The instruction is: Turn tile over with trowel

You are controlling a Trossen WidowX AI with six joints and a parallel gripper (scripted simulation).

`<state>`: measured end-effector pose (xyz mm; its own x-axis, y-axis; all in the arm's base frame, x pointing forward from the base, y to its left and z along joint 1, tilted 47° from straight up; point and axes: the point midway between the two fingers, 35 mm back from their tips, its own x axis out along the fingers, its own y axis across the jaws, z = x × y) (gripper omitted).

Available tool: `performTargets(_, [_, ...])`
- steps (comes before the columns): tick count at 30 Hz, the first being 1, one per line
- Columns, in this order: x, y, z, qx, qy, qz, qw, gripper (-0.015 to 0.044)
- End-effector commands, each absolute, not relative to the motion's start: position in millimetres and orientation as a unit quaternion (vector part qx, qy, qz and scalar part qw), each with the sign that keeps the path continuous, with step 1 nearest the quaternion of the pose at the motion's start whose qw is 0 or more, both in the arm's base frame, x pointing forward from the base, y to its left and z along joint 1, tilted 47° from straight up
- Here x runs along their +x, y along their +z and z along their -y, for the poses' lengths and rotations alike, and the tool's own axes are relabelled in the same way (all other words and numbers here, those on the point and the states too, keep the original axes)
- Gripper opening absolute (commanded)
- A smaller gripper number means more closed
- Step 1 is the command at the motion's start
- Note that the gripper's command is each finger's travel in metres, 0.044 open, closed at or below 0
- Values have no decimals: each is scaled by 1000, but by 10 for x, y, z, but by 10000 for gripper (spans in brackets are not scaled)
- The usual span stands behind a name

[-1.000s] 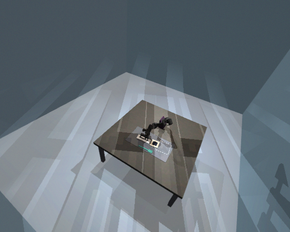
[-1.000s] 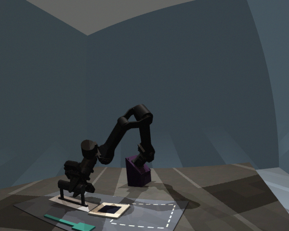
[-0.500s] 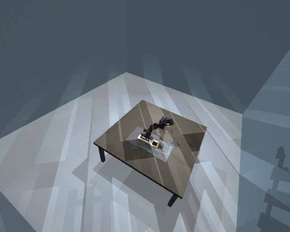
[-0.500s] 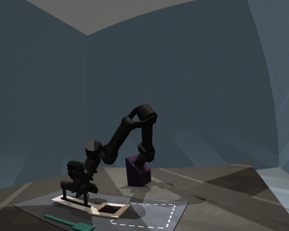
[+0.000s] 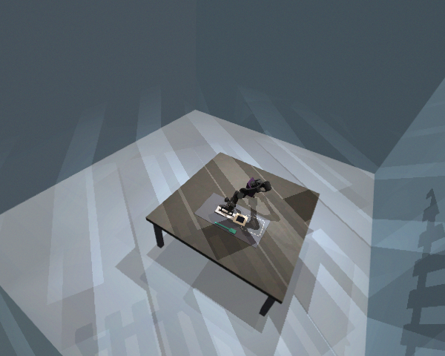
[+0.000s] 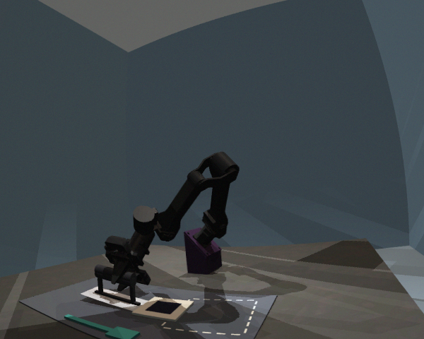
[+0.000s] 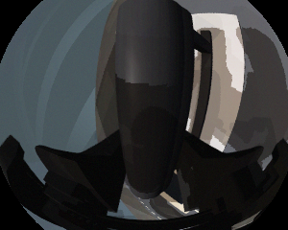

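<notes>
The small trowel (image 5: 218, 210) (image 6: 88, 293) (image 7: 230, 48) has a flat white blade below a thick black handle on two posts. My gripper (image 5: 226, 207) (image 6: 118, 282) (image 7: 152, 126) is shut on that handle, and the blade is low over the left part of the mat (image 5: 207, 205) (image 6: 51, 301). The cream tile (image 5: 240, 219) (image 6: 163, 307) has its dark marked square facing up. It looks nearly flat, partly across the left side of the dashed outline (image 6: 235, 334). The blade's right end is at the tile's left edge; whether it is under the tile cannot be told.
A green flat-bladed tool (image 5: 232, 231) (image 6: 122, 332) lies along the mat's front edge, in front of the trowel and tile. The arm's purple base (image 6: 203, 257) stands on the table (image 5: 220, 165) behind the mat. The arm's shadow falls across the outline.
</notes>
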<state>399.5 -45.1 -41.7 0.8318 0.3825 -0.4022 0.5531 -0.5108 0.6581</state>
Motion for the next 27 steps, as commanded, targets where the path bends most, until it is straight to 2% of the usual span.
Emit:
performTargets(1, [3998,-311,348,863,-93,-276,413,0])
performTargets(27, [3978,-177,506,881,-75,-286,369,0])
